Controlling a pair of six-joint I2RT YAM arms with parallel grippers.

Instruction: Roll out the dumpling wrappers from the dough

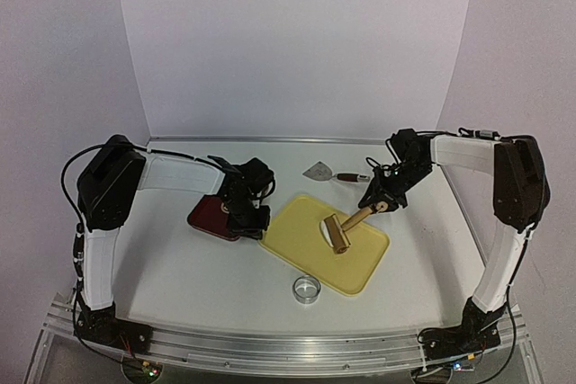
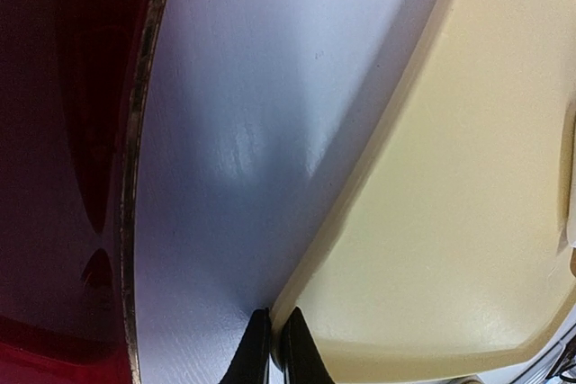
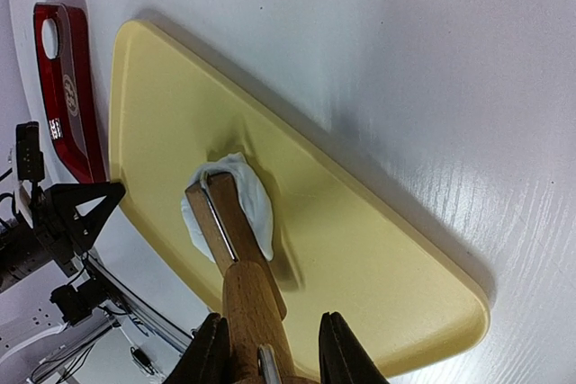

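The right gripper (image 3: 273, 341) pinches the wooden handle of a roller (image 3: 252, 299), with one finger on each side. The head of the roller lies on the dough (image 3: 258, 202), a soft white lump near the middle of the yellow board (image 3: 378, 258). The left gripper (image 2: 274, 348) pinches the left edge of the yellow board. A red board (image 2: 63, 132) lies near that same edge. A ring cutter (image 1: 307, 289) stands near the front edge, and a scraper (image 1: 319, 171) lies behind the yellow board.

Red board (image 1: 205, 215) beside yellow tray (image 1: 297, 222), ring cutter (image 1: 307, 289) near
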